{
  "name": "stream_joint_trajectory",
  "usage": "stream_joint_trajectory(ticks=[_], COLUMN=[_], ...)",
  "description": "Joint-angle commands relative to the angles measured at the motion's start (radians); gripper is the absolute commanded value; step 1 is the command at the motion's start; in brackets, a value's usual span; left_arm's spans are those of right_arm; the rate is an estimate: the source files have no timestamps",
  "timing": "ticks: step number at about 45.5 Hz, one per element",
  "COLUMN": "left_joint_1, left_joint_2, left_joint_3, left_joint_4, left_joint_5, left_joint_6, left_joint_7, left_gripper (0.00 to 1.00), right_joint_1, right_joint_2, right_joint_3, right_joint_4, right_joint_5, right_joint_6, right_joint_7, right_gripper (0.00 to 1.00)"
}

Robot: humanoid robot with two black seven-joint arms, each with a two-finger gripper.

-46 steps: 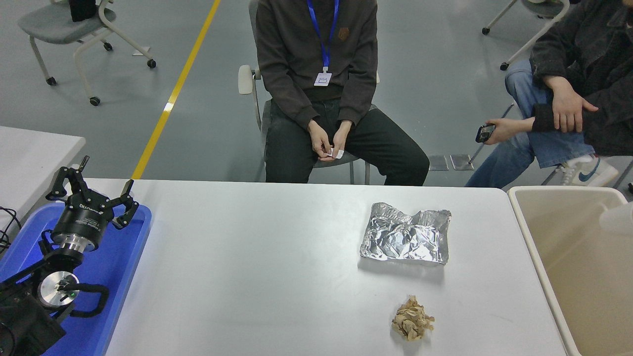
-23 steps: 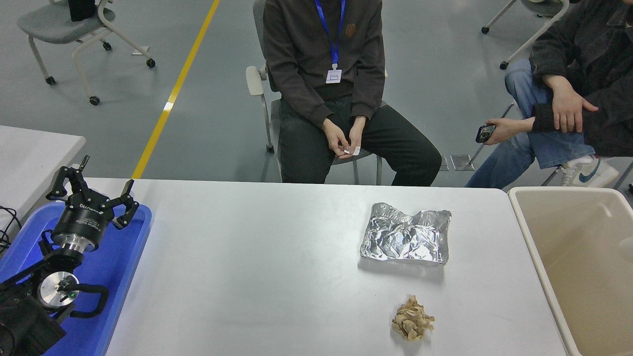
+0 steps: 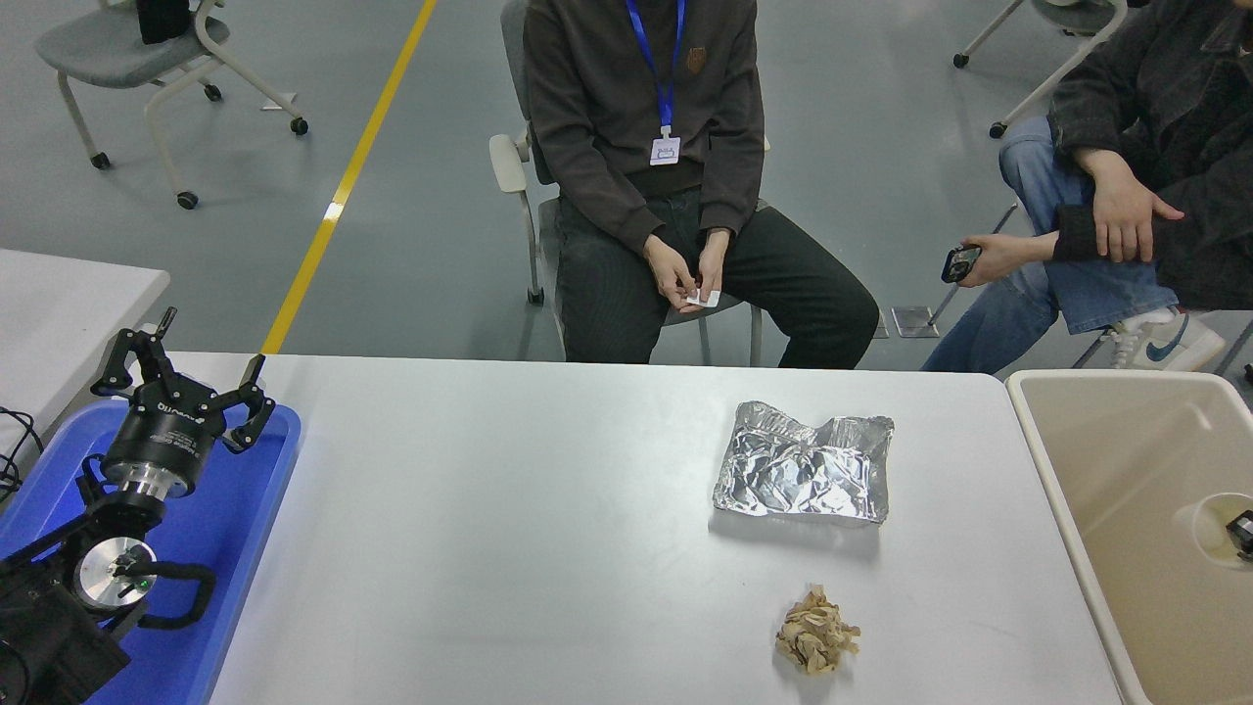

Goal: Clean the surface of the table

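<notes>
Although the table surface [image 3: 509, 548] fills the middle of the view, two items are left on it: a crumpled brown wad [image 3: 816, 633] nearest, and a creased foil sheet [image 3: 803, 476] beyond it. The left gripper [image 3: 186, 377] is parked above the blue tray [image 3: 250, 509], fingers spread and nothing held. Light, springy litter could be pushed aside by a clumsy approach and missed. At the right edge, over the beige bin [image 3: 1067, 509], only a dark fragment and a pale round object are seen; the right gripper's state cannot be told.
</notes>
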Motion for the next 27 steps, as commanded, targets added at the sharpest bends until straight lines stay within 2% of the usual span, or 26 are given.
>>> stream_joint_trajectory(ticks=[1,15,16,18,19,27], left_joint_1=[0.0,0.0,0.0,0.0,0.0,0.0], left_joint_2=[0.0,0.0,0.0,0.0,0.0,0.0], left_joint_3=[0.0,0.0,0.0,0.0,0.0,0.0], left_joint_4=[-0.001,0.001,-0.001,-0.001,0.001,0.001], left_joint_5=[0.0,0.0,0.0,0.0,0.0,0.0], left_joint_6=[-0.001,0.0,0.0,-0.001,0.0,0.0], left_joint_7=[0.0,0.0,0.0,0.0,0.0,0.0], left_gripper=[1.0,1.0,1.0,1.0,1.0,1.0], right_joint_1=[-0.009,-0.003,0.0,0.006,0.006,0.007], right_joint_2=[0.025,0.023,0.02,0.019,0.02,0.023], right_joint_3=[-0.003,0.0,0.003,0.005,0.005,0.006], right_joint_4=[-0.003,-0.003,-0.005,-0.015,-0.021,-0.035], right_joint_5=[0.02,0.035,0.035,0.036,0.036,0.075], right_joint_6=[-0.057,-0.06,-0.062,-0.062,-0.062,-0.059], right_joint_7=[-0.015,-0.013,-0.013,-0.013,-0.013,-0.013], right_gripper=[0.0,0.0,0.19,0.81,1.0,1.0])
